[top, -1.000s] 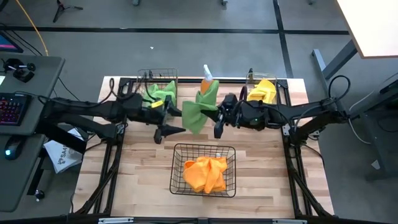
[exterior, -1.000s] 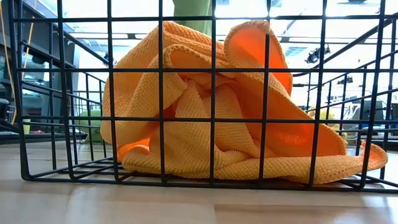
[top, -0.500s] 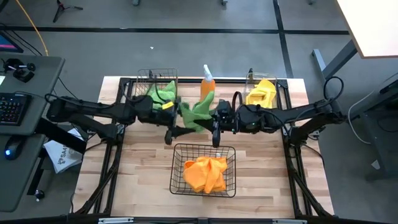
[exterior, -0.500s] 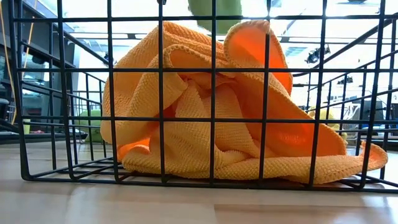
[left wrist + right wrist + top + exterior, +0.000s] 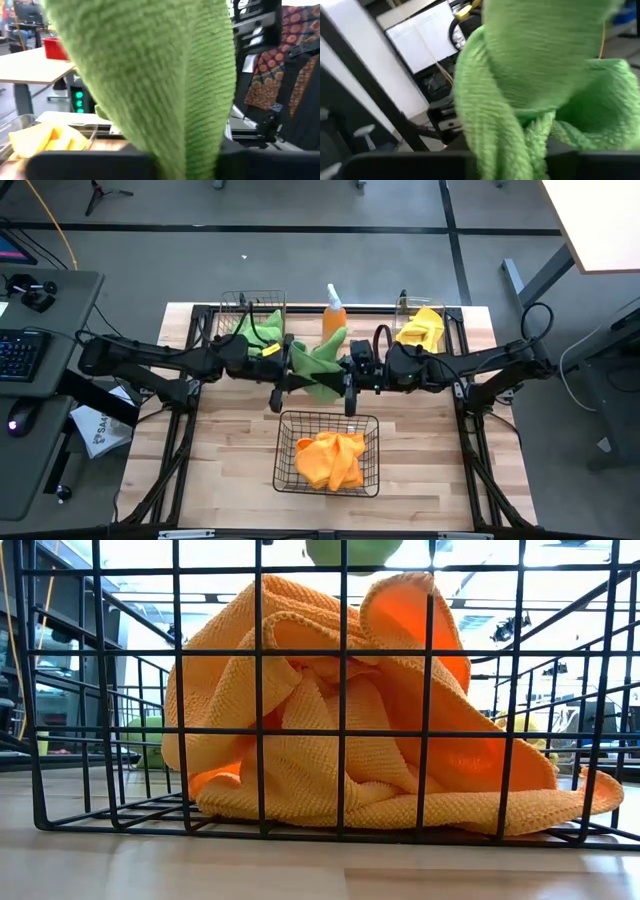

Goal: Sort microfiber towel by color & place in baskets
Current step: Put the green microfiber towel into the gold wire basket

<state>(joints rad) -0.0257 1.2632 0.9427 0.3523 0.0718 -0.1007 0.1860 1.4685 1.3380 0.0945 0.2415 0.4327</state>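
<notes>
A light butcher-block wooden table (image 5: 230,450) carries three containers and a bottle. At its rear edge stand a tall black wire basket (image 5: 231,305) holding green cloth, an orange spray bottle (image 5: 333,309) and a clear plastic bin (image 5: 404,312) with a yellow towel. Nearer the front sits a wider black wire basket (image 5: 287,470) containing an orange microfiber towel (image 5: 330,459).

Green towel (image 5: 322,360) between both pincers
</notes>
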